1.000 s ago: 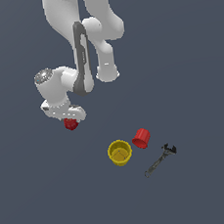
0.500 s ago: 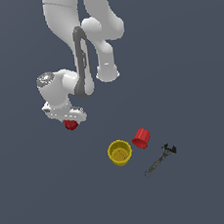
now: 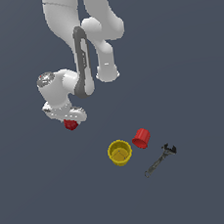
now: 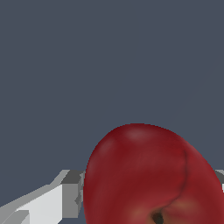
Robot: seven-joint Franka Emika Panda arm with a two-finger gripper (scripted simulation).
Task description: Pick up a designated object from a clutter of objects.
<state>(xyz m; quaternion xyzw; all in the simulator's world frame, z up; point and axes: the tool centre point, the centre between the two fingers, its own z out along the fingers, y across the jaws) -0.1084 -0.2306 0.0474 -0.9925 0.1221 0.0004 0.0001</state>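
The hand (image 3: 69, 120) has the red apple-like ball (image 3: 71, 124) between its fingers, closed on the ball's sides; in the wrist view the ball (image 4: 153, 175) fills the space right under the camera, with a pale grey finger (image 4: 43, 203) pressed against one flank. In the exterior view the ball pokes out just beneath the hand, well apart from the rest of the clutter and towards the exterior view's left. The surface (image 3: 188, 75) is a plain dark field with no edge or corner in sight, so the ball cannot be placed against one, and whether it has cleared the surface or touches it cannot be told.

The step in hand looks like the lift. To do it well, I would keep the grip firm and even, since a smooth round thing can squirt out from flat fingers if they sit off its widest part. A straight, slow rise is the safest course, with no sideways swing, and nothing stands near enough to be knocked.

The ball is small, glossy and deep red, rounded like an apple, with a dark dimple at one end and a faint crease running from it. It is smaller than the yellow cup (image 3: 120, 152), which stands open-mouthed towards the middle, with the tapered red cup (image 3: 141, 138) just beside it and the thin dark wrench (image 3: 160, 160) lying beyond.
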